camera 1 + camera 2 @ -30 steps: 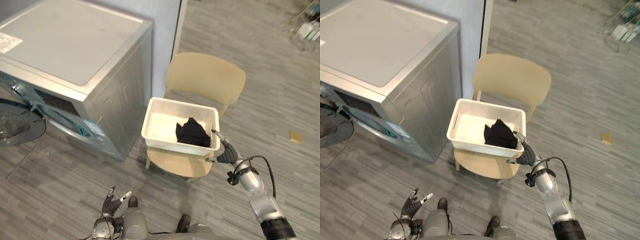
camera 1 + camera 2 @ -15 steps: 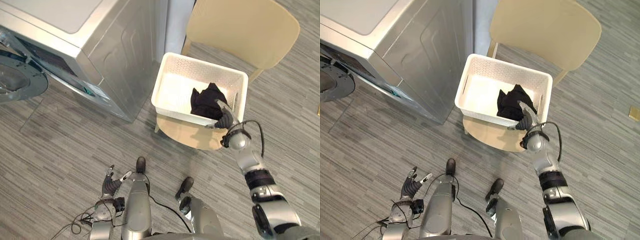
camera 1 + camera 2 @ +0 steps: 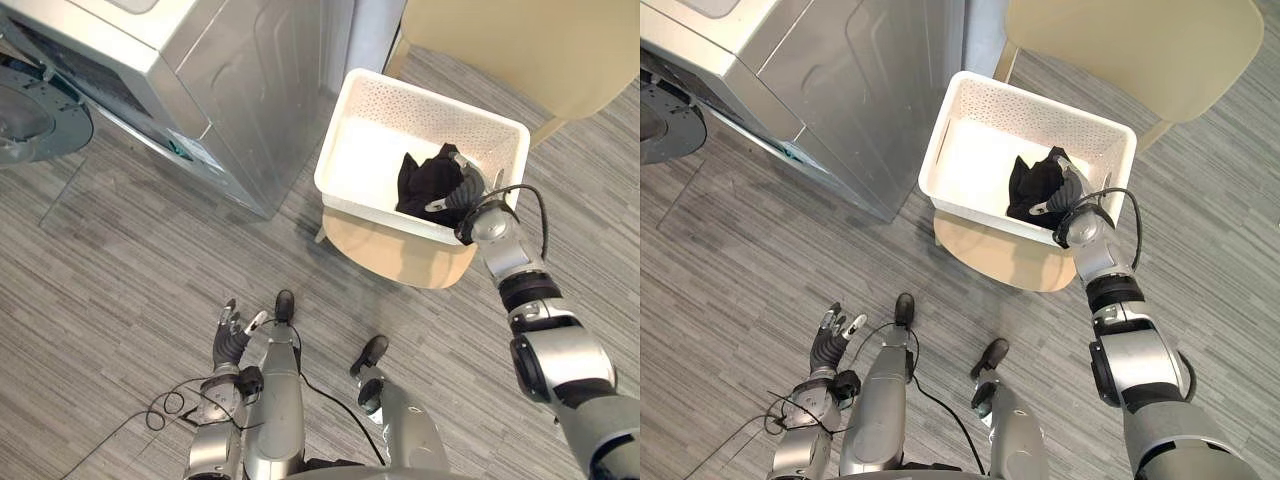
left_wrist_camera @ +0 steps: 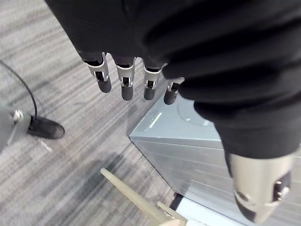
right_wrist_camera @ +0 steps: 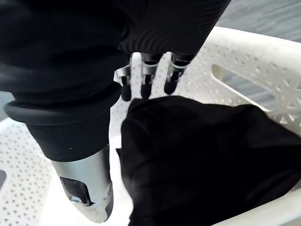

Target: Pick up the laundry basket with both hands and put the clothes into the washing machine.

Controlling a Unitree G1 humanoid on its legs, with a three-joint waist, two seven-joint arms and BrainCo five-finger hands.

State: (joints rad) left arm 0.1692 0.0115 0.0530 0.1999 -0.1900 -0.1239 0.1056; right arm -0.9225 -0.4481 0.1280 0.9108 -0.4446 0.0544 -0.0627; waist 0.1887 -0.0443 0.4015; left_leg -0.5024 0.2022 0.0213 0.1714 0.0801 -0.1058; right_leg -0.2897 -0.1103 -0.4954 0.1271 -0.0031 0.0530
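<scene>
The washing machine [image 3: 200, 90] stands at the far left, with its door [image 3: 35, 115] swung open further to the left. Just to the machine's right stands a chair [image 3: 520, 50], its backrest on the far side. The laundry basket [image 3: 337, 130] sits on the chair's seat, its left end near the machine's side. The clothes [image 3: 425, 180] lie in the basket's right part, by the near wall. The right hand [image 3: 462, 190] is inside the basket, over the right side of the clothes. The left hand [image 3: 232, 340] hangs low over the floor [image 3: 120, 270], nearer than the machine and well apart from the basket
</scene>
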